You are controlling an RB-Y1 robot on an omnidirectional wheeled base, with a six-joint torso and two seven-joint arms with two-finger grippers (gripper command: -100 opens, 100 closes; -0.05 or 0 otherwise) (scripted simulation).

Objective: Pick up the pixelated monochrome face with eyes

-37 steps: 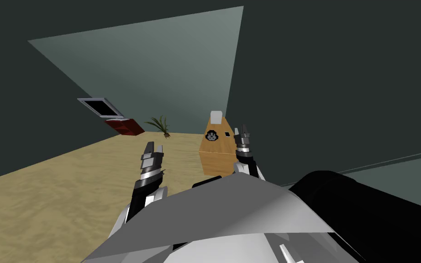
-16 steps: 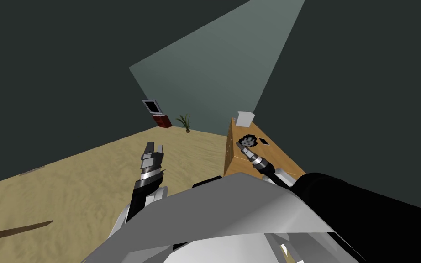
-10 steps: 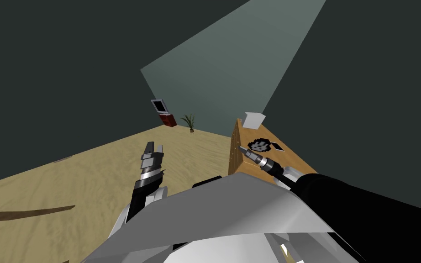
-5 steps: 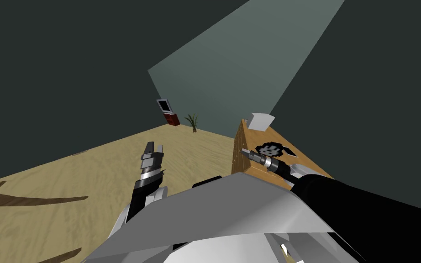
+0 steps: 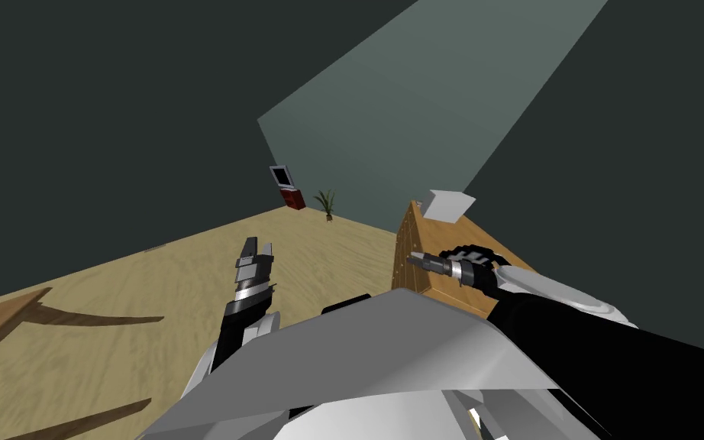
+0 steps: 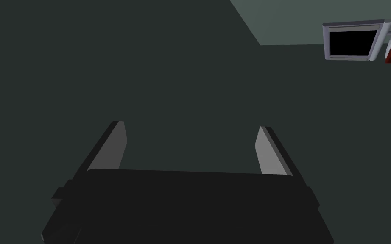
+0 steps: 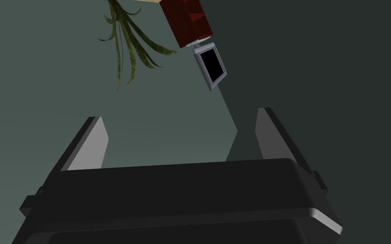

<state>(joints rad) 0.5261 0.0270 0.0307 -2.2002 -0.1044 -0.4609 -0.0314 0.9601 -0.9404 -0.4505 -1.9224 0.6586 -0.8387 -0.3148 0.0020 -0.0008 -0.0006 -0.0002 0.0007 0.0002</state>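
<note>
On top of the wooden cabinet (image 5: 438, 229) at the robot's right lay the pixelated black-and-grey face (image 5: 477, 253). It was flat on the wood, between the white box (image 5: 450, 205) at the far end and the right wrist, which hid its nearer edge. The right gripper (image 5: 413, 257) pointed sideways past the face, out over the cabinet's edge, with its jaws spread wide and nothing between them. Its own camera looked across the room at a plant (image 7: 124, 40) and a red block (image 7: 186, 21) (so the hand was not yet aimed at the target). It probably had to draw back and tip downward before any grasp, since a flat piece offers only thin edges. The left gripper (image 5: 255, 252) hung over the sandy floor (image 5: 114, 305), well apart from the cabinet, its jaws equally wide and empty, seemingly parked there to keep clear.
</note>
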